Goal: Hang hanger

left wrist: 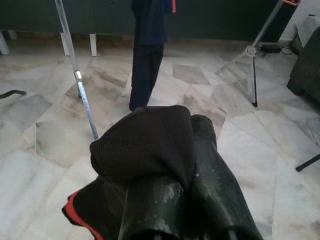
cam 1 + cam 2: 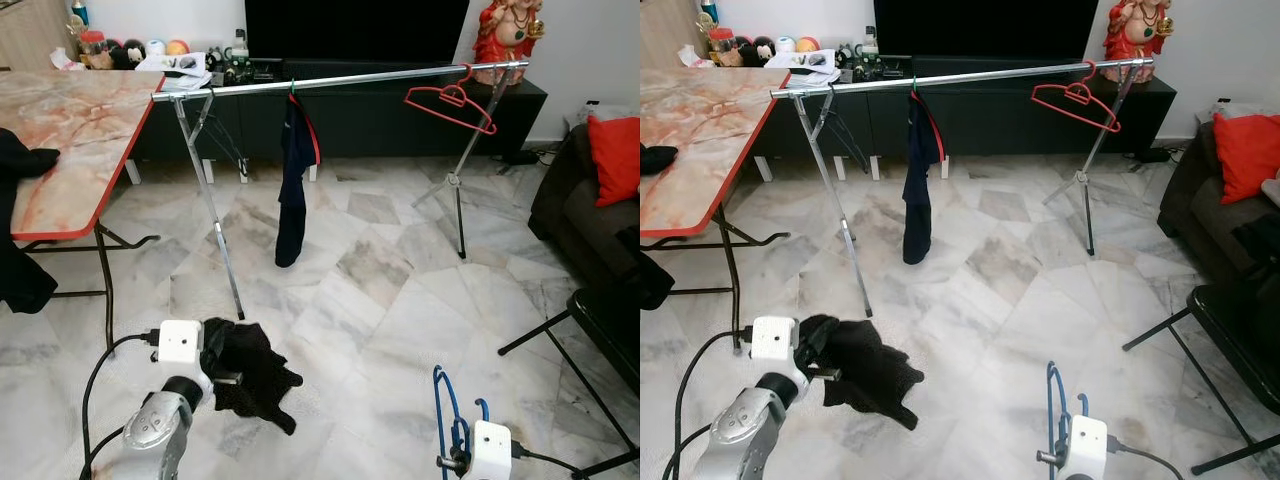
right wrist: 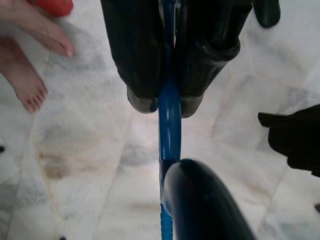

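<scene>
Your right gripper (image 3: 169,102) clenches the blue hanger (image 2: 447,410) at lower right; left gripper (image 1: 172,200) grips the black garment (image 2: 250,370). Lift the hook squarely over the rail (image 2: 340,80), upper frame.

The left arm (image 2: 155,430) reaches forward low on the robot's left, its silver forearm angled up toward the white wrist block, and the left gripper (image 1: 175,150) has its two black fingers (image 1: 150,210) pressed together with a fold of black cloth (image 2: 250,372) clamped between them. The right arm sits low on the right with its white wrist block (image 2: 490,450) showing, and the right gripper (image 3: 169,102) has its fingers (image 3: 137,55) closed tight on the thin rod of a blue hanger (image 2: 450,425), which stands upright from it.
</scene>
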`<state>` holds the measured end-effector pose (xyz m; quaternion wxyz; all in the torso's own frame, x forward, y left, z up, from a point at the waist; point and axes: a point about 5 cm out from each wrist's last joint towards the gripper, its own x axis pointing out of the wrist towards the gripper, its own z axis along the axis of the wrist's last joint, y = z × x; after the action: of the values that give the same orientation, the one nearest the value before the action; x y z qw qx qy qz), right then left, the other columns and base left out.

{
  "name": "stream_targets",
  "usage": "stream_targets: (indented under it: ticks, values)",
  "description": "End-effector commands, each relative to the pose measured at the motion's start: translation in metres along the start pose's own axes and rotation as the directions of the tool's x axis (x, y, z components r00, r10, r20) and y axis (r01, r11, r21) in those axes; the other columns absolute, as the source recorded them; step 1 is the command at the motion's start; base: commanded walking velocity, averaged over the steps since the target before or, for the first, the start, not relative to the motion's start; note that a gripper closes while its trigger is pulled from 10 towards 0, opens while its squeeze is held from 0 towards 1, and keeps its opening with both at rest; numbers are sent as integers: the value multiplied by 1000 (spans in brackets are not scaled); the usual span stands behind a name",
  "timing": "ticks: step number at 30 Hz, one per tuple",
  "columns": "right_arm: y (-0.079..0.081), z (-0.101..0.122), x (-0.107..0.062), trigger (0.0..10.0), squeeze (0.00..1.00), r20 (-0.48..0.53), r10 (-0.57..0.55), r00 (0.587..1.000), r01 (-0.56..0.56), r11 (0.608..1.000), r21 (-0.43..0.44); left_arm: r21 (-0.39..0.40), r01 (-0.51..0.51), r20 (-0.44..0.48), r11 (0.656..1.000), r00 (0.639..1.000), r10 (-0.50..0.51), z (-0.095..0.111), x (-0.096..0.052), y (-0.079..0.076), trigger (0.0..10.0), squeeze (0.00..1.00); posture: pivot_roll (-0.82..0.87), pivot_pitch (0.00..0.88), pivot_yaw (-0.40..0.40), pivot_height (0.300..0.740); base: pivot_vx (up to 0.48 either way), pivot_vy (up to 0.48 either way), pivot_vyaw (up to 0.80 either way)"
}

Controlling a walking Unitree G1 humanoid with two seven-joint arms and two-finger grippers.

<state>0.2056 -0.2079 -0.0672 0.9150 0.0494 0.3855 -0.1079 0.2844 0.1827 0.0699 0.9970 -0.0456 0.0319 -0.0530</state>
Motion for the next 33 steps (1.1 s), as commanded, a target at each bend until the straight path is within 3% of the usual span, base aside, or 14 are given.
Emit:
stream_targets:
  ticks: [1, 9, 27, 33]
  values:
    - [0, -12, -3, 10000, 0, -35, -9, 999, 9, 1000, -17, -34, -5, 33, 999, 999, 6, 5, 1, -5, 10000, 0, 20, 19, -4, 740, 0, 0, 0]
    - [5, -27, -7, 10000, 0, -74, 6, 997, -10, 998, -64, -47, -27, 31, 999, 999, 29, 7, -2, -6, 10000, 0, 32, 8, -4, 740, 0, 212, 0]
    - [9, -23, -6, 10000, 0, -61, 28, 998, -37, 990, -138, -42, -22, 17, 999, 1000, 23, 8, -2, -9, 10000, 0, 45, 39, -11, 740, 0, 480, 0]
    - [10, -24, -6, 10000, 0, -64, 32, 997, -42, 988, -151, -42, -22, 15, 999, 1000, 22, 9, -1, -9, 10000, 0, 48, 43, -11, 740, 0, 480, 746]
